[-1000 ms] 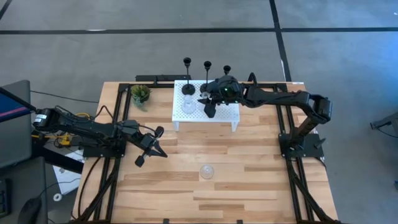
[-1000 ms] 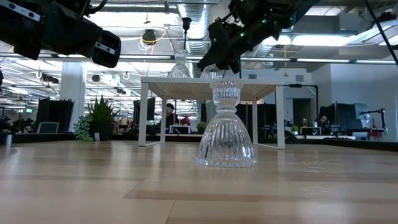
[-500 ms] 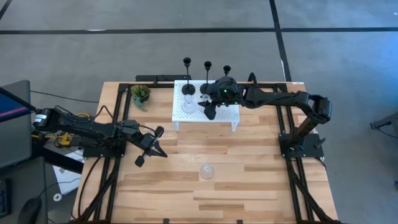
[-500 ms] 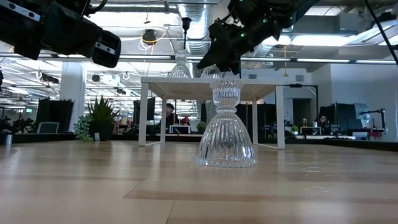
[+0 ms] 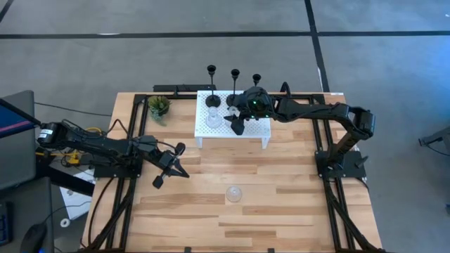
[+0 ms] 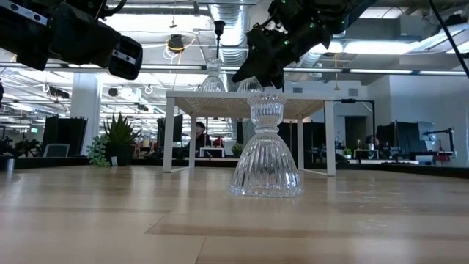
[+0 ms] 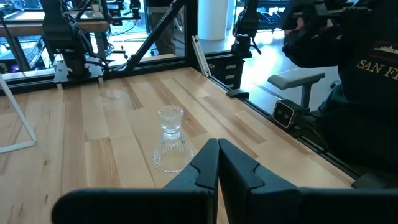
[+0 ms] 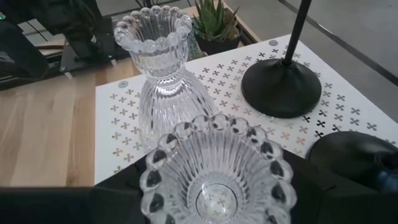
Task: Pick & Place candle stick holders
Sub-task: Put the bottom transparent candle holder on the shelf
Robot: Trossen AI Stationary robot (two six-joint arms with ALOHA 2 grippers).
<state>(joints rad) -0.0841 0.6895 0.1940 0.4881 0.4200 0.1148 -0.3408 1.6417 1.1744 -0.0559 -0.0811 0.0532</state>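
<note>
Three black holders (image 5: 234,74) stand along the far edge of the white rack (image 5: 252,130). One clear glass holder (image 8: 163,81) stands on the rack by its base. A second (image 8: 214,171) sits between the fingers of my right gripper (image 5: 234,121) over the rack. A third (image 5: 233,193) stands on the table's near middle and also shows in the left wrist view (image 7: 171,140). My left gripper (image 7: 217,163) is shut and empty above the table's left side, short of that holder. My right gripper has the glass holder's cup, just under its beaded rim (image 8: 152,186), between its two fingers (image 8: 115,196). The fingers come slanting down from the table's right side. The holder is upright. Its cup hides its base, so I cannot tell whether it rests on the rack.
A small green potted plant (image 5: 159,107) stands left of the rack. Two black disc bases (image 8: 281,84) lie close to the held holder. A person in a dark hoodie (image 7: 367,74) sits beyond the table's edge. Bare wood lies around the lone glass holder.
My right gripper has shifted slightly over the rack with the glass holder between its fingers. My left arm and the other holders have kept still.
</note>
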